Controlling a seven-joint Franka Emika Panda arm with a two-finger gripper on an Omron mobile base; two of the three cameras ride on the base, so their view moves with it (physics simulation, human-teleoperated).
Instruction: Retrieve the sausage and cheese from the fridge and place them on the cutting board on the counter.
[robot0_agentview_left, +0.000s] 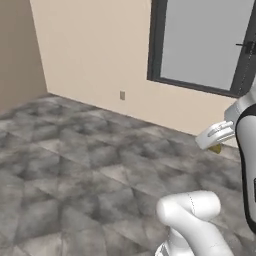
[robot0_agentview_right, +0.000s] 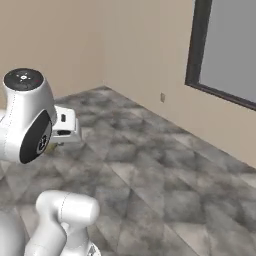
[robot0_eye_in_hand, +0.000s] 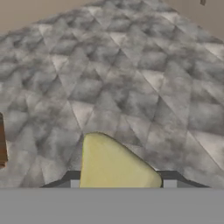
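The pincer (robot0_eye_in_hand: 119, 183) carries the cheese (robot0_eye_in_hand: 114, 165), a yellow wedge clamped between its partly closed tips, out over grey tiled floor (robot0_agentview_left: 75, 165). This looks like the carry leg; the next move calls for finding the cutting board. A beige wall (robot0_agentview_left: 100, 50) and dark-framed window (robot0_agentview_left: 205, 40) lie ahead, nothing blocking.

No readable text, label or number anywhere (walls included).
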